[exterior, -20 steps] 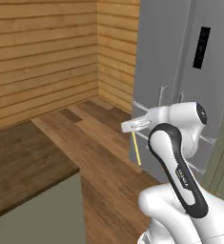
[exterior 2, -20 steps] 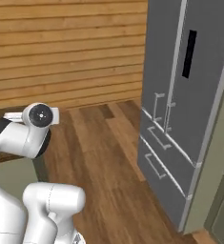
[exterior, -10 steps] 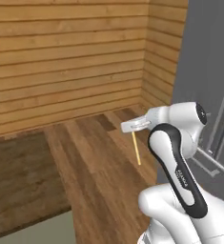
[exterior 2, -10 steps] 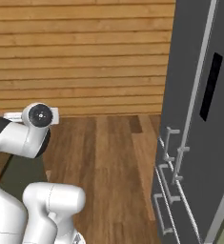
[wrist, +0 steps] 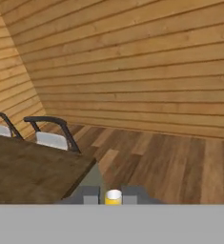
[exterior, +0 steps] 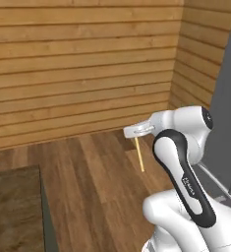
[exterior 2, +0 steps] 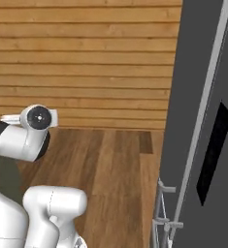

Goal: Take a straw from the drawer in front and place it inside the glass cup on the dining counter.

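Observation:
My gripper [exterior: 135, 136] hangs in front of the arm in the left base view, shut on the top of the straw [exterior: 139, 155], a thin pale-yellow stick pointing down over the wooden floor. In the hand view the straw's round end [wrist: 113, 196] sits pinched between the two dark fingertips [wrist: 90, 194]. The dining counter [exterior: 14, 206], a dark brown wood-grain slab, lies low on the left, apart from the gripper; its corner [wrist: 32, 174] reaches in from the left of the hand view. The drawer and the glass cup are out of view.
A tall grey fridge [exterior 2: 203, 121] with silver handles [exterior 2: 164, 215] stands close on the right. Two dark-framed chairs [wrist: 51, 136] stand behind the counter. A plank wall [exterior: 82, 69] closes the back, with wooden floor [exterior: 97, 187] between it and the base.
The whole picture has swept sideways, so the base has turned: fridge and counter slid across both base views. The arm keeps its pose, straw still pinched.

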